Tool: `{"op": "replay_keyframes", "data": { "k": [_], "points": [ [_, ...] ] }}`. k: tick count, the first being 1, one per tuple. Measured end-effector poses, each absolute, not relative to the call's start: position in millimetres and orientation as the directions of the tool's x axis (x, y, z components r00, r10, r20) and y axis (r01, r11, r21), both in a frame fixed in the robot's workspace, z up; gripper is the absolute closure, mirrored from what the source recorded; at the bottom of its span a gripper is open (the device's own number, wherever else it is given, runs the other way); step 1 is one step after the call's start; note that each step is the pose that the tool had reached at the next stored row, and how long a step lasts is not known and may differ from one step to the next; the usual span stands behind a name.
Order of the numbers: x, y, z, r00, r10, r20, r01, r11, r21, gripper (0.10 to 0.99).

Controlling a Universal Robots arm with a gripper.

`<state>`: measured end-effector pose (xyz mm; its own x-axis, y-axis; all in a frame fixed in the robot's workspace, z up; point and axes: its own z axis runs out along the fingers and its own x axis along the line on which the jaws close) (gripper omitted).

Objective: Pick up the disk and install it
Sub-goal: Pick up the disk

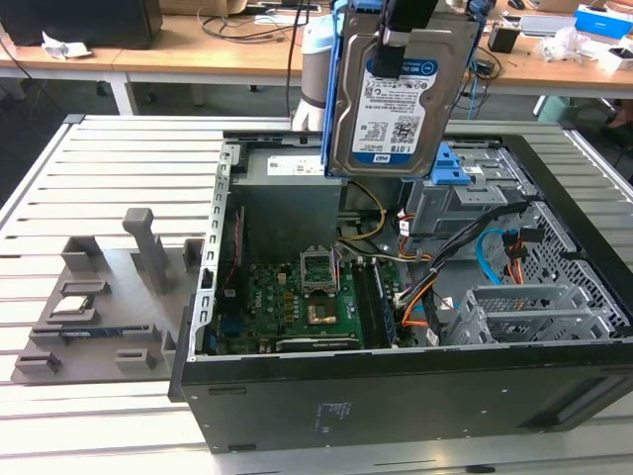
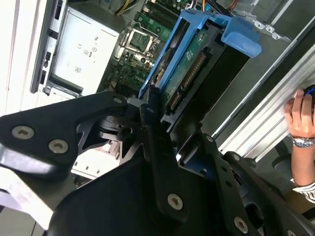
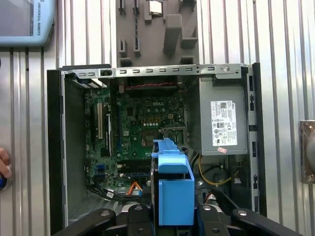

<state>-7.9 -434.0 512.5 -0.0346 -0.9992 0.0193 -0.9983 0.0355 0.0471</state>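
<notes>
One ribbed tabletop [image 1: 99, 168]. An open computer case [image 1: 396, 406] lies on it, toward the edge at the exterior view's right. The drive cage [image 1: 465, 183] sits at the case's far wall. The disk [image 1: 396, 99] hangs upright above the case, clear of it, with the jaws of the gripper [image 1: 404, 30] pinching its blue carrier. Judged: pick-up done, install not yet done; carrier must square to the cage. Open room above; cables [image 1: 495, 247] crowd the cage.

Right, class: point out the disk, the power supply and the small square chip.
the disk [image 1: 396, 99]: exterior view, on its white-and-blue label.
the power supply [image 3: 228, 125]: first wrist view, on its white label.
the small square chip [image 1: 76, 304]: exterior view, on its silver top.
</notes>
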Motion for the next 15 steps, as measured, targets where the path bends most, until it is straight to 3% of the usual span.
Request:
{"op": "replay_keyframes", "data": {
  "k": [15],
  "points": [
    [-8,-462,512,-0.035,-0.999,0.020,-0.998,0.036,0.047,0.722]
  ]
}}
